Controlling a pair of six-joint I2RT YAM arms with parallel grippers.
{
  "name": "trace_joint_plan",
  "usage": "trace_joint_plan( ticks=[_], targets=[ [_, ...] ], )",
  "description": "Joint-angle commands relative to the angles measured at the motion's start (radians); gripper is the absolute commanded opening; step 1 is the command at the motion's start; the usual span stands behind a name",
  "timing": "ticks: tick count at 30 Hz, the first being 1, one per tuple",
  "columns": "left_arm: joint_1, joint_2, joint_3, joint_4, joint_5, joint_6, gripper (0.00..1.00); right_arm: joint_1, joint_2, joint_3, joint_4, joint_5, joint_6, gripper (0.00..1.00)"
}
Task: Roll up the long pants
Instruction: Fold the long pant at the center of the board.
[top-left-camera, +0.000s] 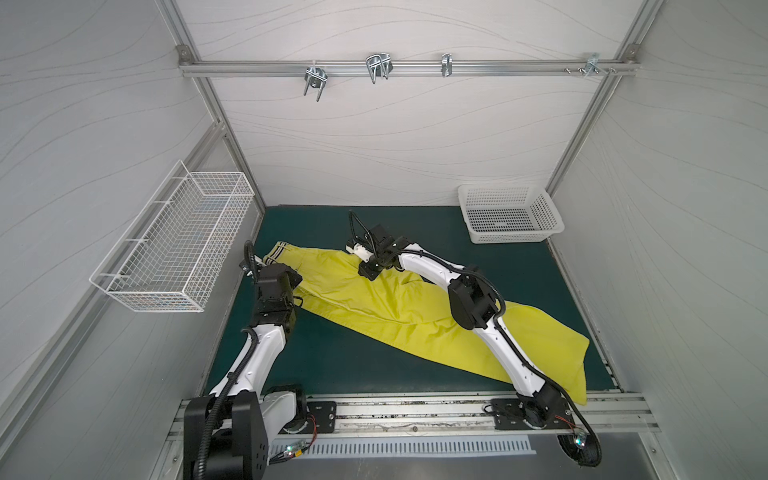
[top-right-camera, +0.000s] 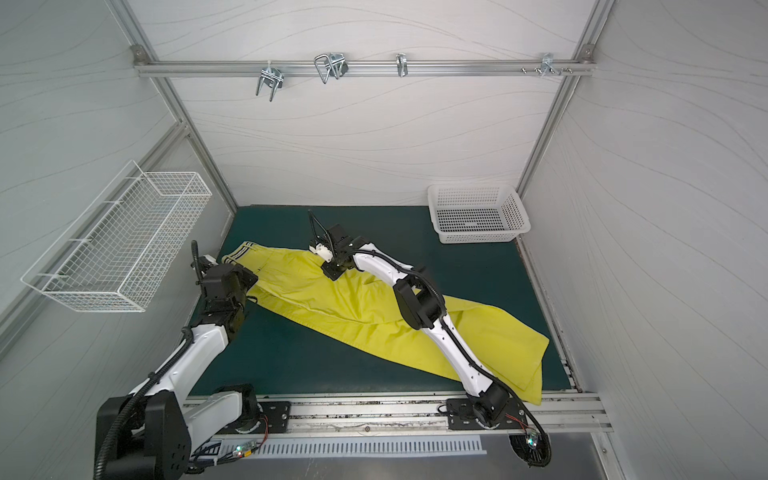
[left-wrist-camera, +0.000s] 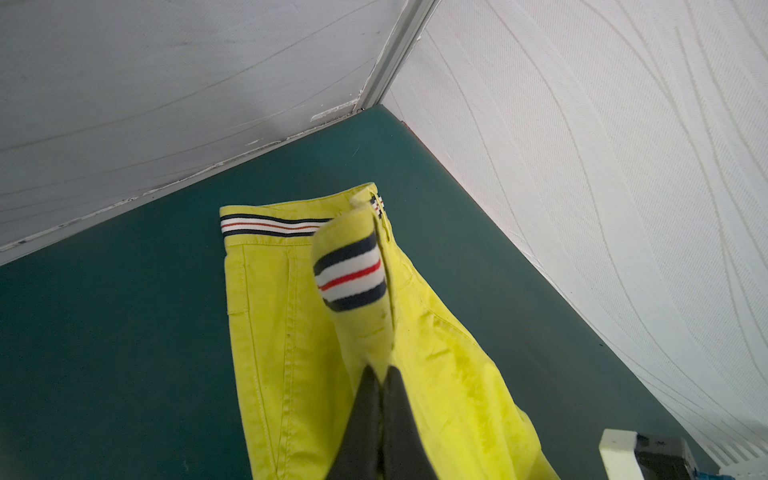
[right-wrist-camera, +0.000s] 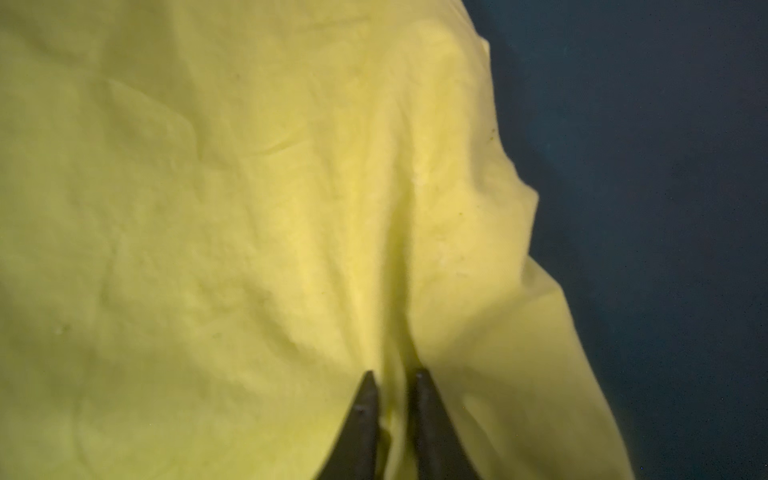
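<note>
dark green matting (top-left-camera: 365, 365) covers the floor of a white-panelled booth, with a rail of metal hooks (top-left-camera: 378, 68) across the back wall. at far left a white wire basket (top-left-camera: 174, 249) hangs on the side wall. beside it the left gripper (left-wrist-camera: 380, 372) has its fingers pressed together on a raised fold of the long pants (top-left-camera: 374, 303) just below the striped waistband (left-wrist-camera: 349, 276) (navy, white and one red line). that corner stands up off the mat while the rest of the band lies flat. the pants stretch diagonally across the mat in both top views, with the waist at the back left and the leg ends at the front right beside the right arm's base, and they are not rolled. toward the middle the right gripper (right-wrist-camera: 395, 374) sits on the far edge of the pants, its fingers nipped on a narrow ridge of yellow-green cloth. in the back right corner stands a white plastic basket (top-left-camera: 511, 216), well apart from the pants.
</note>
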Motion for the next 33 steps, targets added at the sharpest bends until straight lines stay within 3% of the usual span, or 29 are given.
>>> trace_joint_plan(
  ticks=[1, 16, 33],
  targets=[
    [0.002, -0.005, 0.005, 0.043, -0.020, -0.010, 0.00, -0.016, 0.037, 0.018, -0.082, -0.018, 0.040, 0.00],
    [0.002, 0.092, 0.101, 0.077, 0.099, 0.042, 0.00, -0.080, -0.279, -0.254, 0.190, 0.007, 0.131, 0.00],
    [0.000, 0.404, 0.332, 0.118, 0.115, 0.142, 0.00, -0.155, -0.406, -0.349, 0.172, -0.003, 0.143, 0.00]
  ],
)
